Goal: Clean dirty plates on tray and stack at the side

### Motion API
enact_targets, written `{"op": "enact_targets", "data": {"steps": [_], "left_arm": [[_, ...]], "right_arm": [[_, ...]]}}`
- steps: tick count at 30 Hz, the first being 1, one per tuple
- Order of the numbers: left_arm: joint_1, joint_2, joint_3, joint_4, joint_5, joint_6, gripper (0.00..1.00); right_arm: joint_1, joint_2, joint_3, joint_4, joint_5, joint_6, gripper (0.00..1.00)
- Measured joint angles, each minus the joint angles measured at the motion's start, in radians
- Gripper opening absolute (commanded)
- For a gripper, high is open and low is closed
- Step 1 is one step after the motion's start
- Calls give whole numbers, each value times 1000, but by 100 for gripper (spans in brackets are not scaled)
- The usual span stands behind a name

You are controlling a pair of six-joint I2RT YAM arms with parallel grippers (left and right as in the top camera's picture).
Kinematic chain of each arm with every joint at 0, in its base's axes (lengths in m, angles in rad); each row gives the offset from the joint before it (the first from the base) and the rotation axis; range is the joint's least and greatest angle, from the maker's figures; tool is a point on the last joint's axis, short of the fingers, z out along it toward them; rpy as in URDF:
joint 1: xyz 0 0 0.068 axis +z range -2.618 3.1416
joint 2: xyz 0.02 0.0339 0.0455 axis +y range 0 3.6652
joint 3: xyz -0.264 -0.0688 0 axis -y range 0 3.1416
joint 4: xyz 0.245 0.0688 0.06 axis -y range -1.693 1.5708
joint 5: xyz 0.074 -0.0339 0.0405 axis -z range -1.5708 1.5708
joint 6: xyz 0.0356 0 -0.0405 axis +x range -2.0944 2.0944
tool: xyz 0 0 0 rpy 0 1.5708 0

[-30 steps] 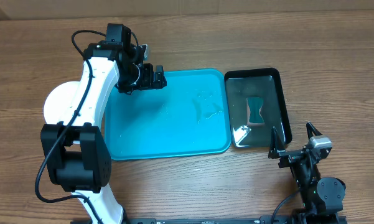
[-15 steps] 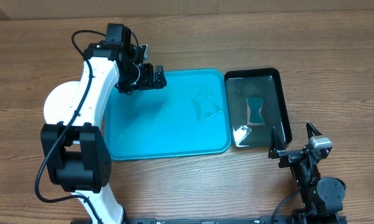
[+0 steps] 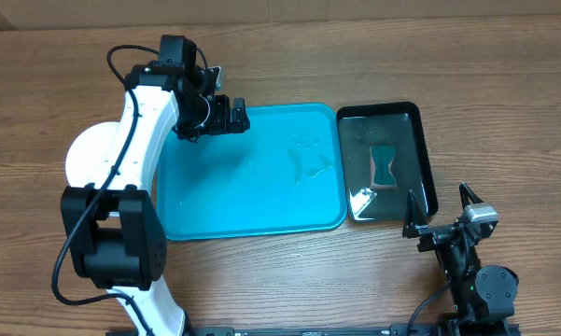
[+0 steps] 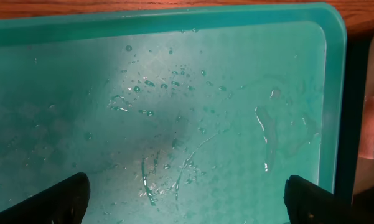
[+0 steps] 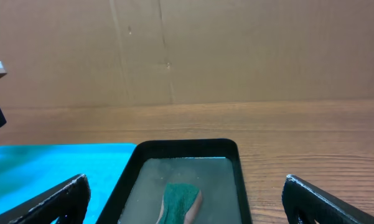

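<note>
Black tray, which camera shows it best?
Overhead: the whole black tray shows, rim to rim, beside the turquoise tray. The right wrist view shows only its far end, cropped below. The left wrist view catches at most a dark sliver at the right edge.

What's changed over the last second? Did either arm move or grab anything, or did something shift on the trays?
Nothing visibly changed. The left gripper still hangs open over the far left corner of the wet turquoise tray, holding nothing. The right gripper stays open beside the near end of the black tray. Both trays sit where they were.
</note>
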Motion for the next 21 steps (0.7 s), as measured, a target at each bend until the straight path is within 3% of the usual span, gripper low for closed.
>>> {"op": "enact_targets", "data": {"steps": [6,21], "left_arm": [[0,-137,-1,0,0,0,100],[0,-725,-1,-2,0,0,100]], "right_arm": [[0,0,0,0,0,0,100],[0,0,0,1,0,0,100]]}}
